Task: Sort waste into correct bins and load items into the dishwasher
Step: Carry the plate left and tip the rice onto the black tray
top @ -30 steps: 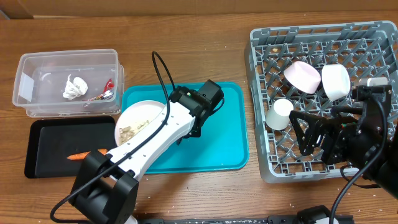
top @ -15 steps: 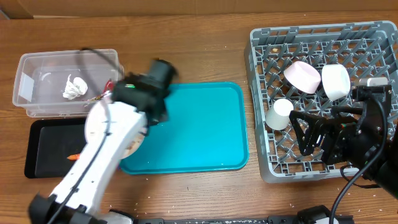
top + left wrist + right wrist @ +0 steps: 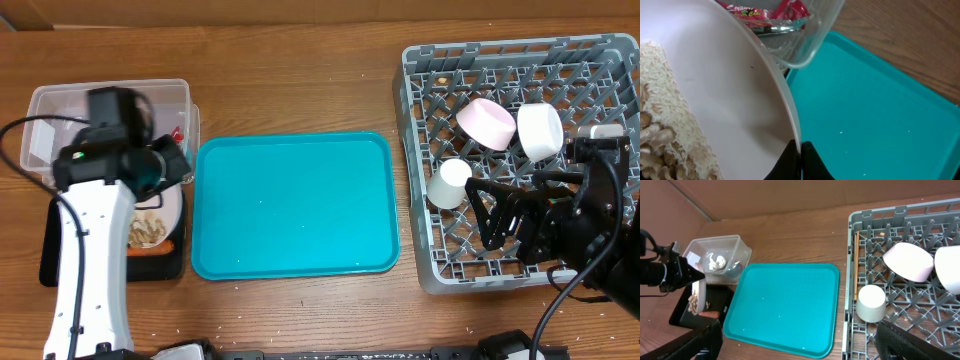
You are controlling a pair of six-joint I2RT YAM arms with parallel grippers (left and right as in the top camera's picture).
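Yeah so the white plate was pinched by its rim in the left claw, tilted, with rice and beige scraps heaped on it. It hung over the black tray, where the carrot lay. Just past that claw, the clear tub held a red wrapper printed "Stra…" and a paper ball. The right claw was spread wide, gripping nothing, above the grey rack. The cup, pink bowl and white bowl sat ahead of it.

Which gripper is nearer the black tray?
Left. The left gripper holds the plate above the black tray; the right gripper sits over the dish rack, beyond the teal tray.
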